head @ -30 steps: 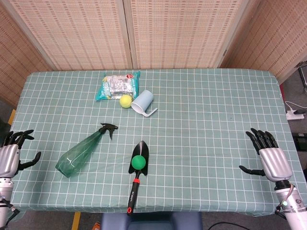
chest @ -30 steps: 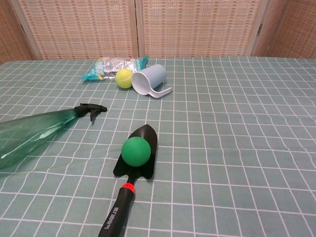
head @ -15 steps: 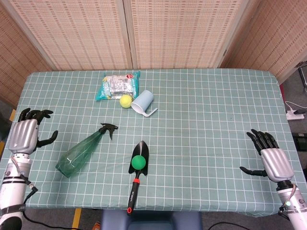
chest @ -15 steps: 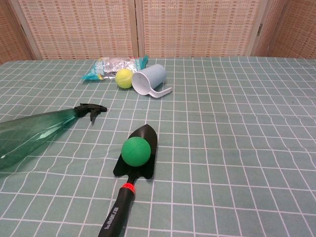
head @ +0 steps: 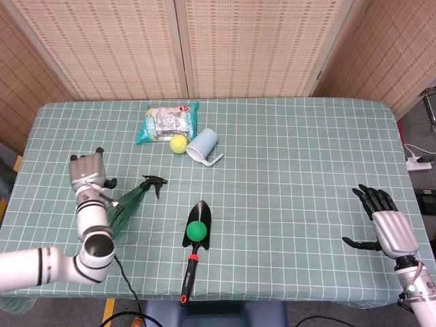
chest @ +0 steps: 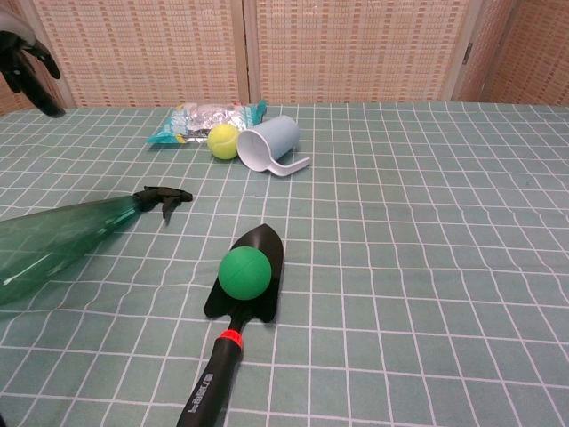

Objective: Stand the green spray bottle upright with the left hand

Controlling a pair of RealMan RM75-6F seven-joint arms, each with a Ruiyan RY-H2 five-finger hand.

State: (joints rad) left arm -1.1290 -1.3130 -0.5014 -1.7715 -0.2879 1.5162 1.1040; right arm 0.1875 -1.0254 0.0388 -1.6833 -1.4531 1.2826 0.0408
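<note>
The left hand (head: 87, 170) has swung in from the worktop's left edge, fingers released, above the lying green spray bottle (chest: 53, 245) (untouched); the right hand (head: 385, 223) stays spread, holding nothing.

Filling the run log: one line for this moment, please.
green spray bottle: lying flat, untouched | left robot hand: above bottle, holding nothing | right robot hand: idle, fingers apart
</note>
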